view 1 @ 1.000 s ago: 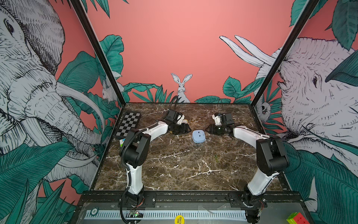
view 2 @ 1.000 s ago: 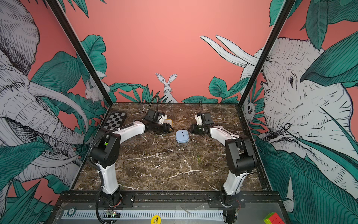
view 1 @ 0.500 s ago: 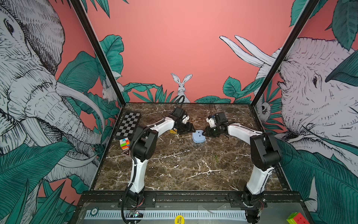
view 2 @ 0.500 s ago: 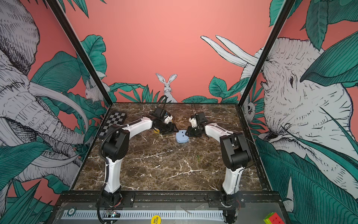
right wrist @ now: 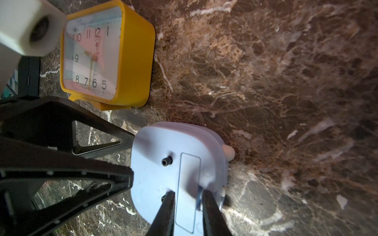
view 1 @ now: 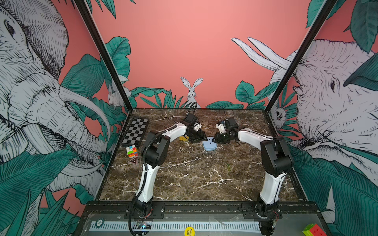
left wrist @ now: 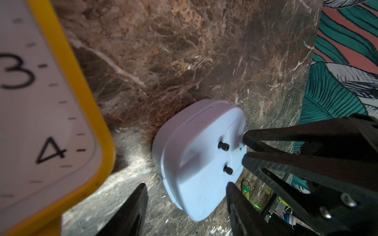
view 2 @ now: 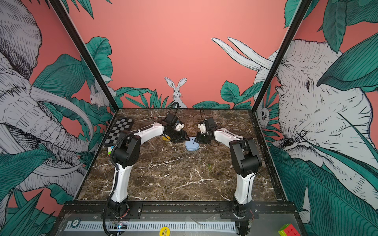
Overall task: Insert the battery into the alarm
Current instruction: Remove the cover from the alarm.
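Both the left arm (view 1: 173,131) and right arm (view 1: 250,134) stretch low toward 12 o'clock, meeting at the face-down blue alarm (view 1: 209,144). Bare tabletop (view 1: 184,183) lies at its 6 o'clock, a yellow clock (right wrist: 135,51) near its 9. The left end effector (left wrist: 186,185) gapes, tips at the alarm's rim. The right end effector (right wrist: 188,193) sits narrowly parted astride the battery cover (right wrist: 189,173); whether it grasps, I cannot tell. The battery (view 1: 228,167) lies at the alarm's 5 o'clock, apart.

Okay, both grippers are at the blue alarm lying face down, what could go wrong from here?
1. The right gripper straddles the battery cover while the left gripper is open, not clamping the alarm, so prying may slide or tip it.
2. The yellow clock sits close beside the left gripper and could get knocked.
3. The battery lies loose and may roll.
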Robot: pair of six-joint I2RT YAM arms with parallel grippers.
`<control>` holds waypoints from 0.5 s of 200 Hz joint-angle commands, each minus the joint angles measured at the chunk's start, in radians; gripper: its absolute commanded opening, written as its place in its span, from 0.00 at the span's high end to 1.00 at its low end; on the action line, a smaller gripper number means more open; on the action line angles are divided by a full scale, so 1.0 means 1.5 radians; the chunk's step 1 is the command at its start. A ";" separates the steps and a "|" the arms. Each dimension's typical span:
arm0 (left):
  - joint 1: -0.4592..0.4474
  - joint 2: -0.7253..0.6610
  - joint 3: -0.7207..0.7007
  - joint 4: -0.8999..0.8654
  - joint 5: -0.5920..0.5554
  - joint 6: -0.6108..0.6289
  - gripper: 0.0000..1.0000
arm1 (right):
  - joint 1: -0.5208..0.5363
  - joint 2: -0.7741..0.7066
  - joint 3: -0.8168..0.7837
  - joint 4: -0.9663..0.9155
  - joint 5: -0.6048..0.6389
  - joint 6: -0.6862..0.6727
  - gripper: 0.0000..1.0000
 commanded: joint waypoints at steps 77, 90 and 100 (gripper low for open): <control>-0.003 0.027 0.032 -0.040 0.035 -0.007 0.44 | 0.013 0.016 0.010 -0.028 0.025 0.039 0.77; -0.003 0.030 0.036 -0.041 0.036 -0.007 0.44 | 0.015 0.018 0.009 -0.028 0.025 0.048 0.77; -0.004 0.032 0.037 -0.041 0.037 -0.008 0.46 | 0.015 0.020 0.008 -0.027 0.024 0.054 0.77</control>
